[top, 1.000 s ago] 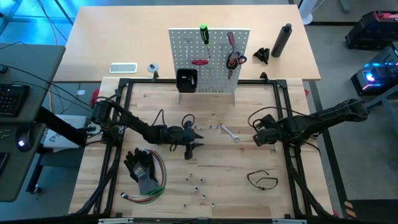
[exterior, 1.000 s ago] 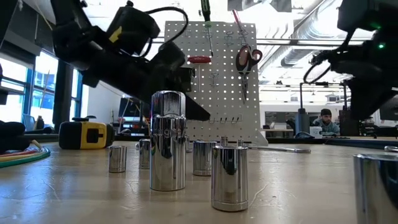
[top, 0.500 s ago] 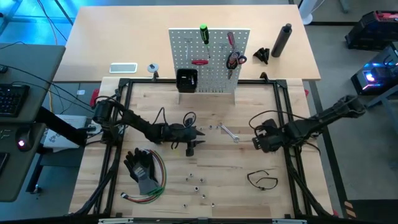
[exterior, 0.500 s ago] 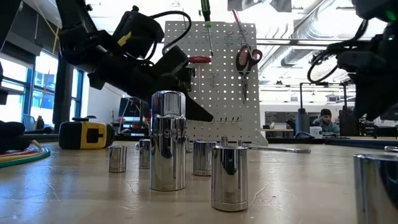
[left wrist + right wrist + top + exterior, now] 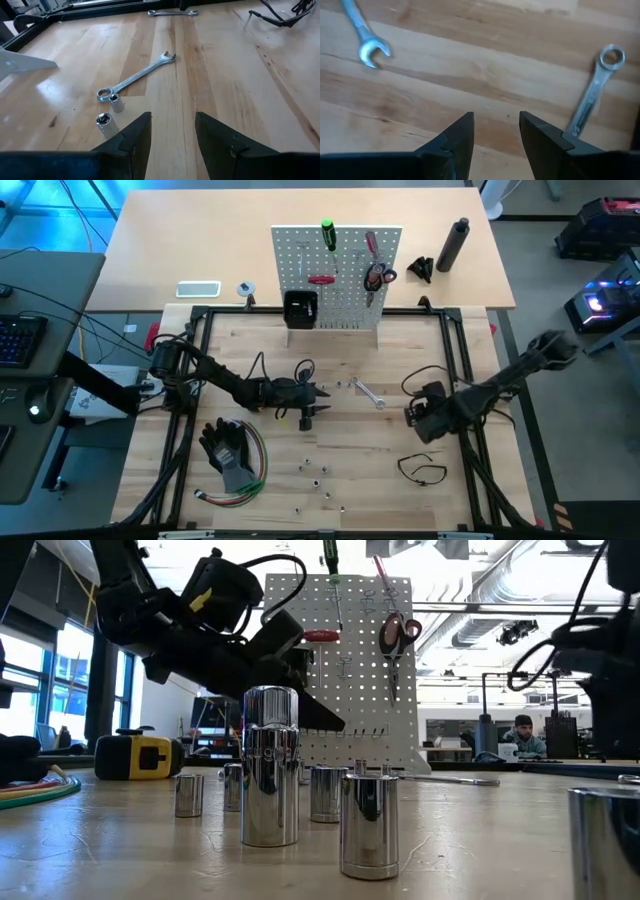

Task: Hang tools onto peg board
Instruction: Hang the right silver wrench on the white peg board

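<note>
- Nearest, about five small chrome sockets (image 5: 320,480) lie scattered on the table (image 5: 380,500); one thin black loop (image 5: 421,469) lies right of them.
- Mid-table, left gripper (image 5: 309,414) and right gripper (image 5: 420,415) hang low, fingers apart, empty.
- Two silver wrenches: one (image 5: 369,394) between them, another (image 5: 592,97) under the right gripper.
- Far, the peg board (image 5: 345,290) carries one green screwdriver (image 5: 328,235), two red screwdrivers (image 5: 321,279) and red-handled scissors (image 5: 376,276). No writing readable.

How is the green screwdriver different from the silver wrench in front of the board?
The green screwdriver already hangs near the top of the peg board, while the silver wrench lies flat on the wooden table. The screwdriver has a bright green handle; the wrench is bare shiny metal from end to end. Both are long, thin hand tools, and no pincer is touching either one.
</note>
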`<control>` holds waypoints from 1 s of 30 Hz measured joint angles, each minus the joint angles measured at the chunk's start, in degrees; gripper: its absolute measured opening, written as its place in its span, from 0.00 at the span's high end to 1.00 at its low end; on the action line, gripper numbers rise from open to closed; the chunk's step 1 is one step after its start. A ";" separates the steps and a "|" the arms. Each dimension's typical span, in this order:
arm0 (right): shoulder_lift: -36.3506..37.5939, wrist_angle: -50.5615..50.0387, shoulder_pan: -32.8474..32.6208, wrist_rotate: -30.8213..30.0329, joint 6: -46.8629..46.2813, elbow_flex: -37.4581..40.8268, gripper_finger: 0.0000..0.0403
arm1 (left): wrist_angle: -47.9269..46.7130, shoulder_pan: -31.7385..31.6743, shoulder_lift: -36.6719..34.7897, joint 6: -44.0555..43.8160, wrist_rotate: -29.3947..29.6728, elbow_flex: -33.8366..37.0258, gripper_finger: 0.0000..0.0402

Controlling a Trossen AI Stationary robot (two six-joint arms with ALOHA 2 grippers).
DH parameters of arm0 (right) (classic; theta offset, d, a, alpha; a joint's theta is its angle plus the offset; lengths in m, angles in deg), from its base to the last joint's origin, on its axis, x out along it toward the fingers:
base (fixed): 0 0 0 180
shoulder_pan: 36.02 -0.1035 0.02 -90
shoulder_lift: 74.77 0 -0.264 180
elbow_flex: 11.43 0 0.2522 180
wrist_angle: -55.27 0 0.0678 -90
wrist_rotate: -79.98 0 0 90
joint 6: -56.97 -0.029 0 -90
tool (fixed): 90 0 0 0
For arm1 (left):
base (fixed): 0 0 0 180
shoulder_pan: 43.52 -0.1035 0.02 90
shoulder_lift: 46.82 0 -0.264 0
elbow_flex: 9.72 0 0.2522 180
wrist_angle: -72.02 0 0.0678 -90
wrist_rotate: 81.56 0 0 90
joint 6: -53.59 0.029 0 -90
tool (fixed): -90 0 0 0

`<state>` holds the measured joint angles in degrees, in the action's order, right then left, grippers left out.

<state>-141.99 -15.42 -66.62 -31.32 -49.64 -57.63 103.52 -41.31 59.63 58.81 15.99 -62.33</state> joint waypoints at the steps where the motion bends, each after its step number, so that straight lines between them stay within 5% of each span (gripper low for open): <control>1: -0.89 -0.03 -0.80 0.29 -1.71 0.00 0.63 | 0.02 0.00 0.00 0.01 0.00 0.00 0.63; 10: -5.28 -1.80 -10.37 -0.76 -14.17 0.00 0.63 | 0.17 0.00 0.00 2.14 0.02 0.00 0.63; 30: -11.24 -2.38 -20.24 7.80 -15.66 0.00 0.63 | 1.43 -1.31 0.00 0.62 -0.51 0.00 0.63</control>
<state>-153.23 -17.80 -86.85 -23.52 -65.30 -57.63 104.95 -42.62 59.63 59.43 15.48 -62.33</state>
